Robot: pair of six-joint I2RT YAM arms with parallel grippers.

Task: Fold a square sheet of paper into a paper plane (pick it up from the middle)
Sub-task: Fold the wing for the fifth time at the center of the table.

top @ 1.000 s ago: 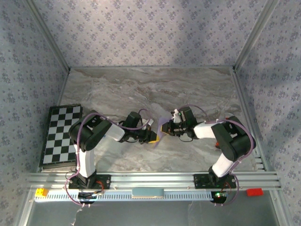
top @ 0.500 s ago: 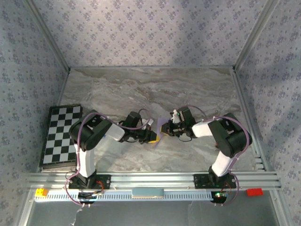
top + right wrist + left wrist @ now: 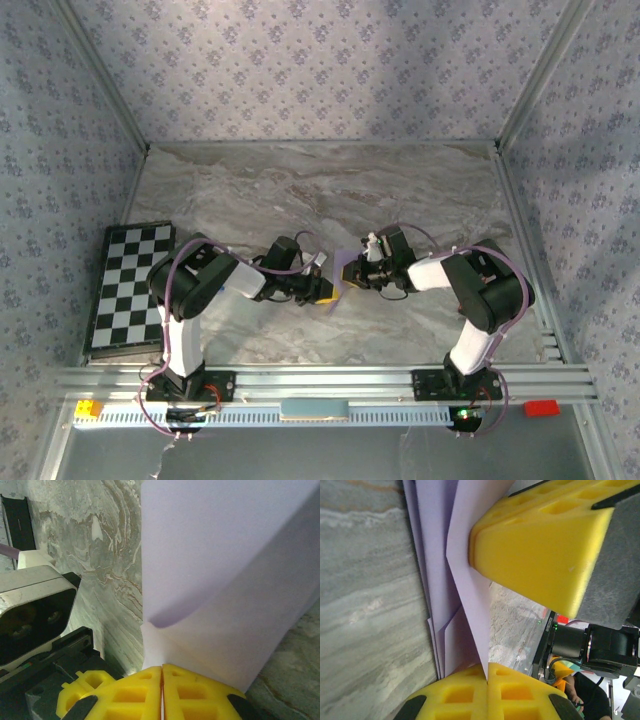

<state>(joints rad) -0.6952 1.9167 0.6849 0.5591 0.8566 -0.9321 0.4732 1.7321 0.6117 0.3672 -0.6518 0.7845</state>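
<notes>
The square sheet of paper (image 3: 341, 279) is pale lilac, folded into several layers, and held up off the table's middle between both grippers. My left gripper (image 3: 326, 291) is shut on one thin edge of it; in the left wrist view the paper (image 3: 442, 565) runs straight into the closed yellow fingertips (image 3: 487, 669). The right gripper (image 3: 350, 273) holds the opposite side, where the paper (image 3: 225, 580) rises from its slightly open jaws (image 3: 162, 669). One right finger (image 3: 540, 545) presses the sheet in the left wrist view. Whether the folds form the paper plane I cannot tell.
A black-and-white chequered board (image 3: 125, 285) lies at the table's left edge. Aluminium rails (image 3: 320, 381) run along the near edge, with a yellow block (image 3: 88, 408) and a red block (image 3: 540, 407) beyond them. Patterned walls close in the back and sides.
The right arm's elbow has drawn in slightly but its gripper has stayed about where it was. Both holds on the paper are unchanged.
</notes>
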